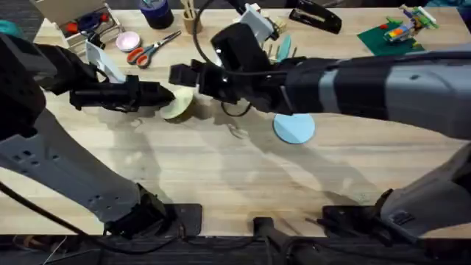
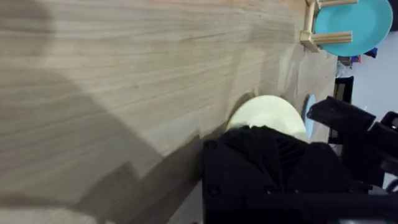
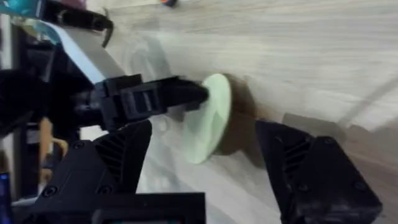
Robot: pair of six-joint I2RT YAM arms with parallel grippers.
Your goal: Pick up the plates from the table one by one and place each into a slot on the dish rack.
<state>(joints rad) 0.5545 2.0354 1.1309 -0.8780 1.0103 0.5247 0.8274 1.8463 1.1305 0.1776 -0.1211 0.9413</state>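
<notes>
cream plate [image 1: 177, 104] tilted up, pinched by left gripper [image 1: 166, 96].

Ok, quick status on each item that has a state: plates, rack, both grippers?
Cream plate: tilted up on edge off the table, pinched at its rim by the left gripper.
Blue plate: lying flat on the table, beside the dish rack.
Left gripper: shut on the cream plate.
Right gripper: open, fingers either side of the cream plate, not gripping.
</notes>
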